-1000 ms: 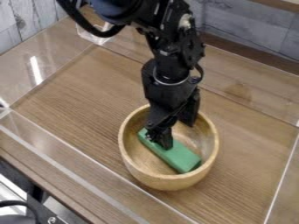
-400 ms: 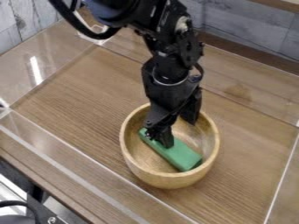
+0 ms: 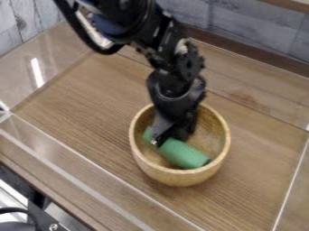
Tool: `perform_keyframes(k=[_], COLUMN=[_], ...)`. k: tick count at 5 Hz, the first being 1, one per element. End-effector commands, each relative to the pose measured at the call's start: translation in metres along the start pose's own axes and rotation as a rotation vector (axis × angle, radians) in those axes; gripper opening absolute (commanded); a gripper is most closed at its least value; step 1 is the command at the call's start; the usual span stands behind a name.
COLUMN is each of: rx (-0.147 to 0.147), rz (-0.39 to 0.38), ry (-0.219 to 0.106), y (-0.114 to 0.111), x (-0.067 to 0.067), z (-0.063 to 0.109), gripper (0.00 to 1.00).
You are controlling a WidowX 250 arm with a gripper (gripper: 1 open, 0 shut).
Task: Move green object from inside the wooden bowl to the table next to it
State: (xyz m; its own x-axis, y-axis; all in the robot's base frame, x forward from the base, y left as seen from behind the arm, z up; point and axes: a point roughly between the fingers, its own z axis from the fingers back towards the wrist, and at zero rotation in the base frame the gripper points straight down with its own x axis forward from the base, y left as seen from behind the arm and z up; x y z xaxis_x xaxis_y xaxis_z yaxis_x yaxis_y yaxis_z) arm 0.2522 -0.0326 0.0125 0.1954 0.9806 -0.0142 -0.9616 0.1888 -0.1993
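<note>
The wooden bowl (image 3: 180, 177) sits on the table (image 3: 85, 99) right of centre. Inside it lies the green object (image 3: 185, 155), with its near end pointing to the lower right. My black gripper (image 3: 168, 136) points steeply down into the bowl. Its fingers are drawn together on the far left end of the green object. That end is partly hidden by the fingers, and the picture is a little blurred there.
Low clear acrylic walls (image 3: 60, 149) border the table at the front, the left and the right. Bare wood-grain tabletop lies to the left of and behind the bowl. The dark arm (image 3: 126, 27) reaches in from the upper left.
The gripper and the green object have turned in the bowl. The bowl has shifted slightly to the right.
</note>
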Motion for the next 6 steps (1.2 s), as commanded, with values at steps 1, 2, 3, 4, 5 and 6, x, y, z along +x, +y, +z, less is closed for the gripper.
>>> perform_keyframes(k=[1,2,3,4,5,6], rx=[0.066,0.071,0.082,0.095,0.108,0.114], rz=[0.074,0.137,0.107,0.076,0.044,0.089], ry=[0.011,0.004,0.016,0.032,0.052,0.057], y=[0.02,0.026,0.023,0.02,0.016,0.019], x=[0.0,-0.002,-0.009,-0.017,-0.024,-0.022], z=[0.004,0.012,0.013,0.017,0.023,0.043], gripper=[0.0,0.0,0.0,0.0,0.0,0.0])
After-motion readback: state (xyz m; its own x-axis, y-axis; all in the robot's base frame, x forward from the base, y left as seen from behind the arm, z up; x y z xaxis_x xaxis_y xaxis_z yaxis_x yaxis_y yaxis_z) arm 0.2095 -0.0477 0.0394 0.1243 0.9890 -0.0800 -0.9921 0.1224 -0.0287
